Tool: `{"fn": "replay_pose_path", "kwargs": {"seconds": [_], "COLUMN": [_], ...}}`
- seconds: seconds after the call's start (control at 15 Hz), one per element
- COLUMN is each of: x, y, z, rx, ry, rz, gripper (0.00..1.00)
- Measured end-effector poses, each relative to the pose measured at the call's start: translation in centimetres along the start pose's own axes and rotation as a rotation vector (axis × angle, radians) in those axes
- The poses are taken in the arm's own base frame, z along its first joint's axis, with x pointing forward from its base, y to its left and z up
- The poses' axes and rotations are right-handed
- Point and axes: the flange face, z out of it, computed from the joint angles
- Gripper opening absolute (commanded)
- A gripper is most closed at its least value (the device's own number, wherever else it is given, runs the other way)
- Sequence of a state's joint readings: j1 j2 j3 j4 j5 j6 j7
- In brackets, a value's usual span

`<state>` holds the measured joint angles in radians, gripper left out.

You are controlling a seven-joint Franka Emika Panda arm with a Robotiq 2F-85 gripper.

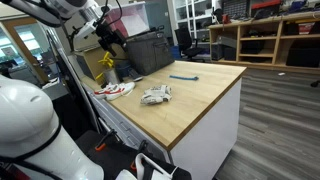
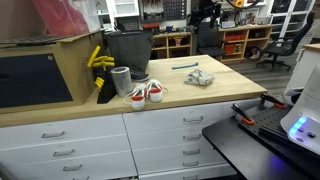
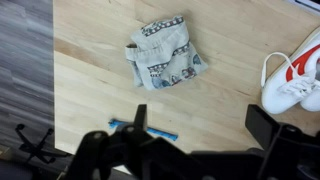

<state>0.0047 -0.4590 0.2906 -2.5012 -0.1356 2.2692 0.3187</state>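
Gripper [image 3: 185,150] fills the bottom of the wrist view as dark, blurred hardware, fingers [image 3: 272,128] spread wide with nothing between them. It hangs well above the counter [image 3: 85,95] and is seen high near the black bin [image 1: 150,50] in an exterior view [image 1: 108,38]. Blue stick [image 3: 143,127] lies flat on the wood, partly hidden behind the left finger in the wrist view, not touched; in both exterior views [image 1: 183,77] [image 2: 183,66] it sits toward the back of the top. Crumpled patterned cloth [image 3: 163,55] is near it, apart from it, about mid-counter [image 1: 155,95] [image 2: 199,77]. White sneaker with red trim [image 3: 295,75] sits off to the side, closer to the bin end [image 1: 115,90] [image 2: 147,93]. Surface is a light wood butcher-block top on white drawer fronts [image 2: 160,135] with bar handles. Grey can [image 2: 121,80] and a yellow item [image 2: 97,60] stand by the bin. Floor [image 3: 25,70] is grey plank. Room looks like a lab or workshop: wooden shelving [image 1: 270,35] at the back and an office chair [image 2: 285,40]. Red marking on the sneaker side is too small to read as a brand; any other lettering is too small to make out.
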Motion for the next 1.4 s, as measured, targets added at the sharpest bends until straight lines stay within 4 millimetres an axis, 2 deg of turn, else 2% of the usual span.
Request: {"fn": "replay_pose_path", "kwargs": {"seconds": [0.6,0.73,0.87,1.0,1.2,1.4], "x": [0.0,0.1,0.5,1.2,2.6,3.9], "y": [0.0,0.6,2.7,6.4,12.0,15.1], "z": [0.0,0.3,1.3,3.3,7.2,11.4], "rx": [0.001,0.001,-0.009,-0.043,-0.090,-0.094], "ry": [0.000,-0.015,-0.047,-0.090,-0.179,-0.287], "rz": [0.000,0.013,0.054,0.118,0.226,0.298], "gripper": [1.00,1.00,1.00,1.00,1.00,1.00]}}
